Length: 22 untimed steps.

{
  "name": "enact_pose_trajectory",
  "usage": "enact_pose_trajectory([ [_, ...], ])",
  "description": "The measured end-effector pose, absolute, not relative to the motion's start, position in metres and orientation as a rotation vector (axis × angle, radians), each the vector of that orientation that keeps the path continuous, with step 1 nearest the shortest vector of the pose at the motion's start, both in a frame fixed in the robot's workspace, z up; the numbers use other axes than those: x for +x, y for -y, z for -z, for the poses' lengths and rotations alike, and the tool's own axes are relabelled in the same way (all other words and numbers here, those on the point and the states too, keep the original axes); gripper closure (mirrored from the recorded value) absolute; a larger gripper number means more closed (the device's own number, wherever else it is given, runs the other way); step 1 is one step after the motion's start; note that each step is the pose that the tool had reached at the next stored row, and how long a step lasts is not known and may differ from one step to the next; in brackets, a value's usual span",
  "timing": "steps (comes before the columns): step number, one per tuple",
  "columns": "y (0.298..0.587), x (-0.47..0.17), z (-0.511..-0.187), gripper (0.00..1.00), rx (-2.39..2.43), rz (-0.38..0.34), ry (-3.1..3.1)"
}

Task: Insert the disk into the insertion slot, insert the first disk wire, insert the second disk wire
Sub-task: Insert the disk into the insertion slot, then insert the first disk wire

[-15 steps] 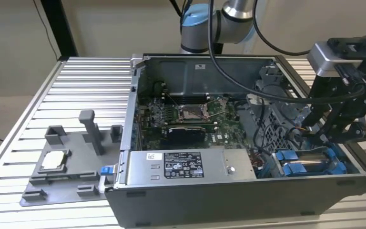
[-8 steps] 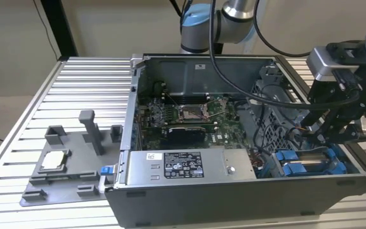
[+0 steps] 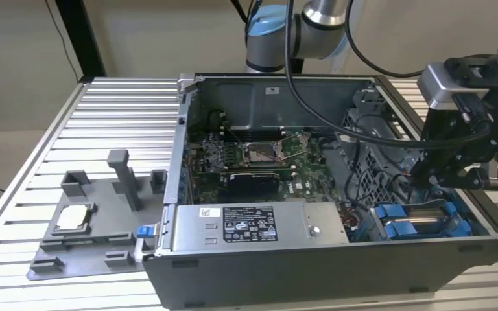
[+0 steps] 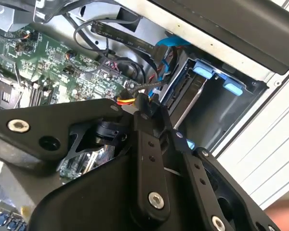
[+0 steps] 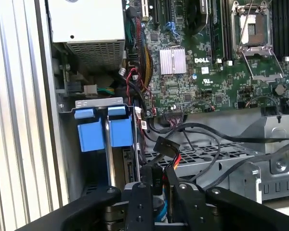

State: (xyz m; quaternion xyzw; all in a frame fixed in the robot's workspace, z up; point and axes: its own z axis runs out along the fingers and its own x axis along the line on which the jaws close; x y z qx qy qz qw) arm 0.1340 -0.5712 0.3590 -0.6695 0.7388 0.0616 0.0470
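Observation:
The disk [image 5: 108, 159] sits in the insertion slot [image 5: 98, 102] at the case's corner, its blue carrier tabs [image 3: 402, 220] showing in the exterior view. My gripper [image 5: 160, 182] hangs just above the disk's connector end, shut on a black wire plug [image 5: 153, 177] with red, orange and yellow leads [image 4: 126, 100]. A second black plug [image 5: 164, 145] on a flat black cable lies loose beside it, close to the fingers. In the exterior view the gripper [image 3: 420, 180] reaches into the case on that view's right, above the blue tabs.
The motherboard [image 3: 249, 155] with its open processor socket fills the case floor. A power supply [image 3: 253, 223] lies along the front wall. Black cables [image 5: 216, 139] loop over a perforated cage. A grey fixture [image 3: 93, 214] holding a small chip stands outside on the slatted table.

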Motion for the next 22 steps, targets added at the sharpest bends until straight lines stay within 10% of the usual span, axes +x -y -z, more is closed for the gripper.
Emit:
enact_pose_trajectory([
  [7, 0.5712, 0.134, -0.3593, 0.0, -2.043, -0.188, -2.254],
  [8, 0.5711, 0.1341, -0.3597, 1.0, -2.044, -0.189, -2.256],
  [22, 0.5712, 0.1436, -0.357, 1.0, -2.099, -0.135, -2.322],
])
